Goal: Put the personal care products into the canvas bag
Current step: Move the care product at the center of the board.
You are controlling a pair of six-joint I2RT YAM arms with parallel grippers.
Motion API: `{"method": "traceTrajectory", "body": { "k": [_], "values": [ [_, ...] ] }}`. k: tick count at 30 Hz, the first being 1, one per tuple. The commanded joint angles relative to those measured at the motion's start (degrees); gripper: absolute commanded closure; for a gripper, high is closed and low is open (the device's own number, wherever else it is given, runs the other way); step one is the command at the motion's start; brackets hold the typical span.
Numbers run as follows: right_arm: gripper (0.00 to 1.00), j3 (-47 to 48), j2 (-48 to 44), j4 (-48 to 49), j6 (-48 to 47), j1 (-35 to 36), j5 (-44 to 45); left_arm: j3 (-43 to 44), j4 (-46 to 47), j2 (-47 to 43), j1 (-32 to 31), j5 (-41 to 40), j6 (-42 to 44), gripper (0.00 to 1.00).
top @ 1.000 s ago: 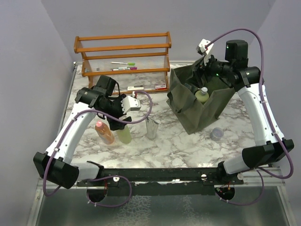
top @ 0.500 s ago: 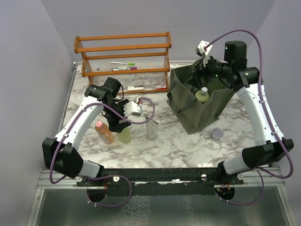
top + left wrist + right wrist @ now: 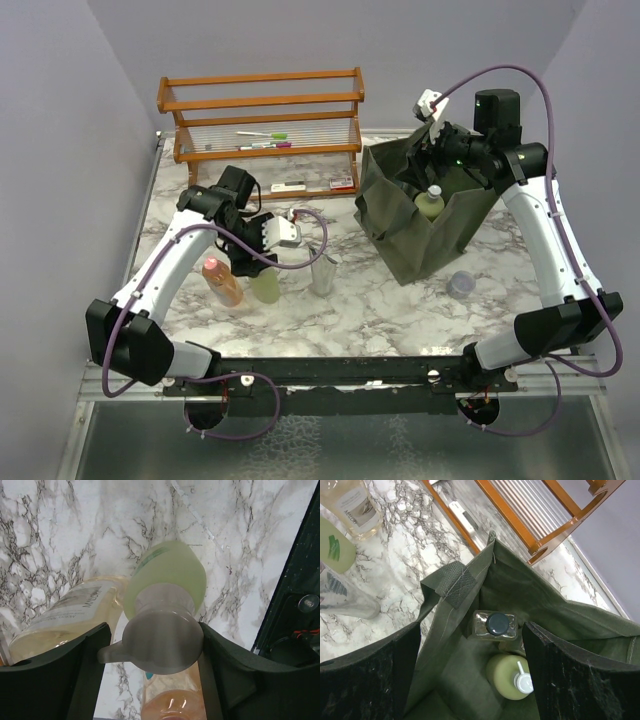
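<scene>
Flanking the likely light, rigid pale green bottle [image 3: 172, 575] at its slick pump cap [image 3: 162, 640], left fingers [image 3: 50, 680] may pinch, unclear; right fingers [image 3: 365, 680] spread

A white bench [image 3: 400, 300] with grey marble veining looks smooth and slightly glossy. A boxy dark olive-green canvas bag [image 3: 440, 235] is matt woven cloth, creased, with a rough fabric fastening patch [image 3: 456, 582] at its rim. An orange wooden rack [image 3: 260, 100] appears smooth and varnished. A pale green translucent plastic bottle [image 3: 172, 572] has a smooth frosted cap [image 3: 162, 640]. Nearby are an amber-orange clear plastic bottle [image 3: 222, 282] and a shiny clear plastic tube [image 3: 323, 273]. Inside the bag, a clear glossy bottle [image 3: 479, 625] has a matt black cap [image 3: 496, 624]. The fingers [image 3: 580, 680] of the right tool [image 3: 472, 675] are matt black plastic, faintly speckled.
</scene>
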Motion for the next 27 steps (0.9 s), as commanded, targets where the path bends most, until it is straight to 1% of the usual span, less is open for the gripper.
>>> {"method": "traceTrajectory", "body": {
  "k": [1,7,11,15,18,22,27],
  "values": [
    [0.18,0.5,0.4,0.3,-0.4,0.3,0.5,-1.6,4.0,-1.6,-0.2,5.2,-0.3,0.39],
    [0.18,-0.3,-0.2,0.5,-0.4,0.3,0.4,-1.9,8.3,-0.9,-0.9,8.1,-5.6,0.54],
    [0.18,-0.1,-0.1,0.4,-0.4,0.3,0.5,-2.7,12.6,-0.7,-2.0,9.5,-10.5,0.62],
    [0.18,-0.4,-0.3,0.5,-0.5,0.3,0.3,-1.7,14.4,-0.8,-3.1,9.8,-12.7,0.69],
    [0.18,-0.9,-0.5,0.6,-0.6,0.3,0.4,-1.7,17.1,-1.6,-3.2,11.0,-14.4,0.74],
    [0.18,-1.4,-0.9,0.7,-0.6,0.3,0.4,-1.2,18.5,-1.7,-3.2,12.7,-15.7,0.77],
    [0.18,-1.4,-1.0,0.8,-0.7,0.3,0.5,-1.3,25.8,-1.8,-3.3,10.0,-21.4,0.83]
  ]
}}
